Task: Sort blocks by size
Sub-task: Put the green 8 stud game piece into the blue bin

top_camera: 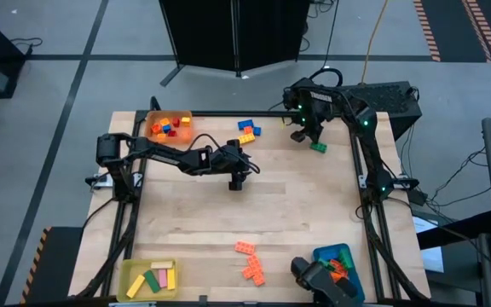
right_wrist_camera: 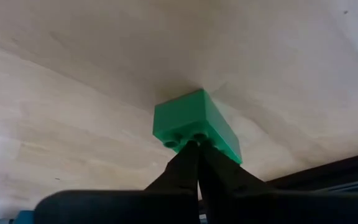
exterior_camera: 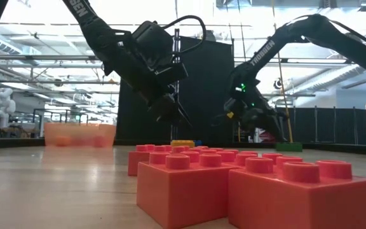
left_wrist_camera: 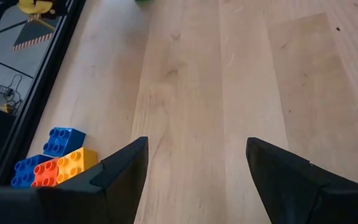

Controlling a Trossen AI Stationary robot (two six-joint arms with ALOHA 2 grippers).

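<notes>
Sorting is partly done: blocks (top_camera: pixel 167 128) fill the orange tray (top_camera: pixel 153 119), others lie loose. Right gripper (top_camera: pixel 312 139), jaws together, touches a green block (right_wrist_camera: pixel 194 124) near the table's far right; left gripper (top_camera: pixel 237 181) jaws apart.

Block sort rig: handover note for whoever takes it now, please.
Right gripper: jaws shut, tips at the studs of the green block near the table's far right; whether it is gripped cannot be told.
Left gripper: jaws open, empty, above mid-table.
Done: blocks already lie in the orange tray, yellow tray and blue tray.
Left: green block, the blue, yellow and red cluster at the far edge, the orange bricks at the near edge.
</notes>
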